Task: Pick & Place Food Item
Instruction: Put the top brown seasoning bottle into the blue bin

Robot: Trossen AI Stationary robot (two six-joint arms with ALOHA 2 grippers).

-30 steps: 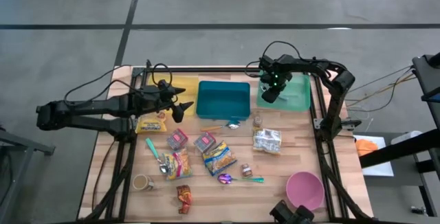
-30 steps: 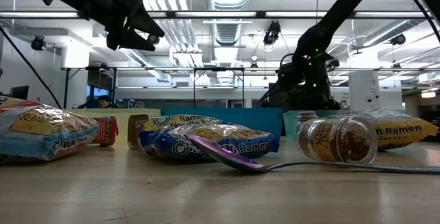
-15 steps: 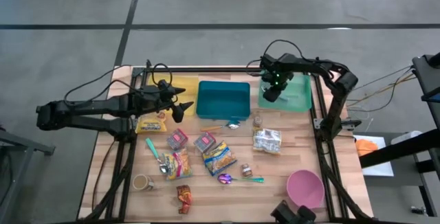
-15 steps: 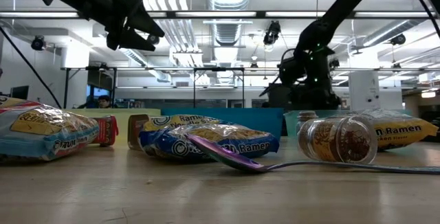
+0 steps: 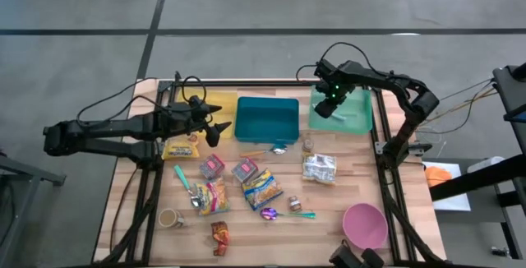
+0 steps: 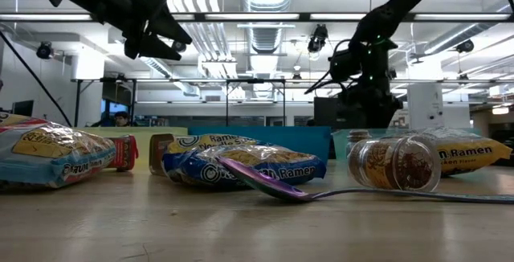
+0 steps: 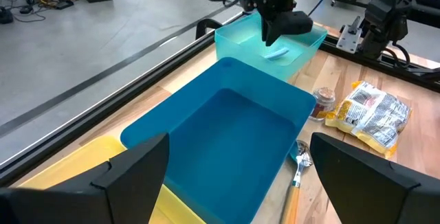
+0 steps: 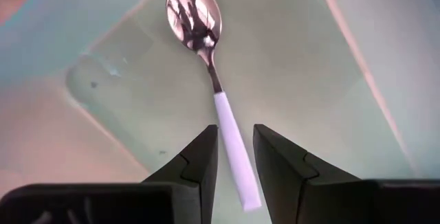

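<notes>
My right gripper [image 8: 235, 155] hangs over the pale green bin [image 5: 357, 112] at the table's far right, pointing down, its fingers a little open and holding nothing. Below it a spoon with a white handle [image 8: 227, 124] lies flat on the bin's floor, also seen from the left wrist [image 7: 278, 52]. My left gripper [image 5: 218, 128] stands open in the air by the near left side of the blue bin [image 5: 267, 118]. Food packs lie on the table: ramen packs [image 5: 319, 168] [image 5: 261, 189] and a small jar [image 5: 307, 145].
A yellow bin [image 5: 209, 103] stands left of the blue one. On the near half of the table lie more packets [image 5: 212, 196], small boxes [image 5: 211, 166], spoons [image 5: 275, 150] [image 5: 185, 182], a cup [image 5: 170, 217] and a pink bowl [image 5: 364, 225].
My right gripper has risen straight up over the green bin, still pointing down, with the gap between its fingers unchanged as far as it shows.
</notes>
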